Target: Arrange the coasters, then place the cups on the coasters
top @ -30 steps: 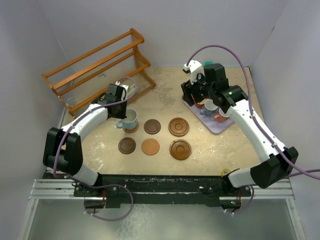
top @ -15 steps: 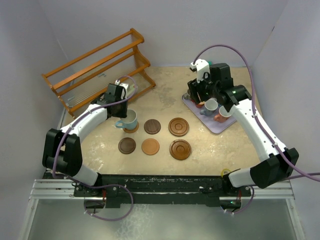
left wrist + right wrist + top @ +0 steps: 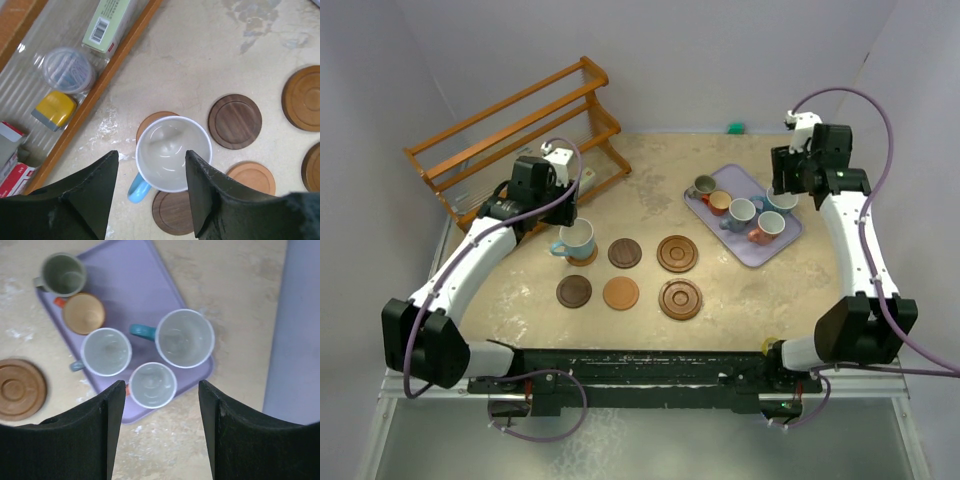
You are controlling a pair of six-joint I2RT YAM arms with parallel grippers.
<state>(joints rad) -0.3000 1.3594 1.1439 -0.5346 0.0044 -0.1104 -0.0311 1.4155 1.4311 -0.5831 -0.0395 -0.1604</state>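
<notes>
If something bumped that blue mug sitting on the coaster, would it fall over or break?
Probably hard to tip: the blue mug looks wide and squat. It looks glazed, so likely slippery and breakable. It may slide on the smooth wooden coaster rather than topple.

I run 2 arms: the left arm (image 3: 480,255) and right arm (image 3: 855,250) both have smooth white shells between bulky black joints, with black wrist blocks. A lavender cable (image 3: 889,125) loops along each. Close up, the fingers (image 3: 92,197) are matte black wedges with faintly scuffed edges.
</notes>
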